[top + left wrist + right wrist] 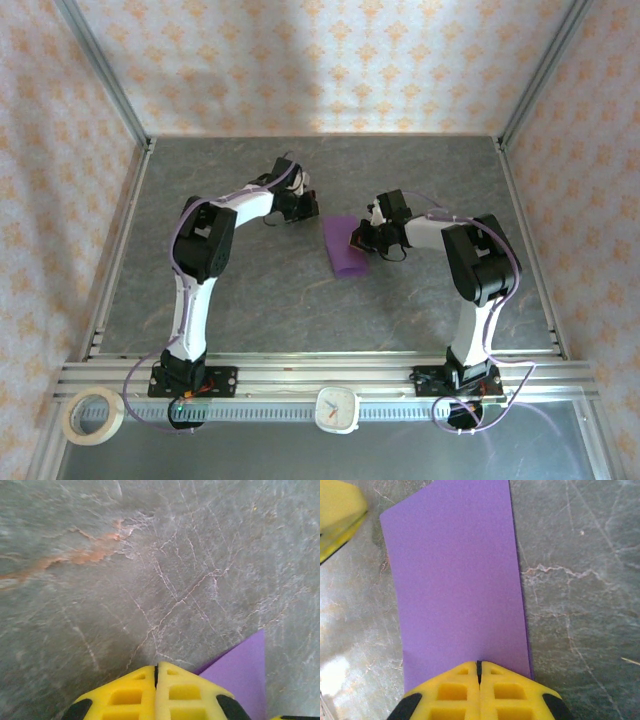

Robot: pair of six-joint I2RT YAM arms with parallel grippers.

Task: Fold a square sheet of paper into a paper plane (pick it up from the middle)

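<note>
Fingers (451,692) of your right gripper (479,666) are pressed together, yellow pad against yellow pad, with no gap between them. Their tips sit over the near edge of the purple paper (455,580); you cannot tell whether they pinch that edge or merely rest on it. The paper lies folded over on the grey marbled table (580,580), longer than it is wide, and runs away from the tips. Fingers (125,697) of your left gripper (156,670) are likewise clenched, on nothing, over bare table. One sharp corner of the paper lies just beside them, on the right of the left wrist view. Seen from above, the paper lies near the middle of the table, between the two grippers: the left gripper is just off its far left corner and the right gripper is at its right edge. A tape roll (93,415) and a small white clock (338,408) rest by the near rail, well apart from the paper.
</note>
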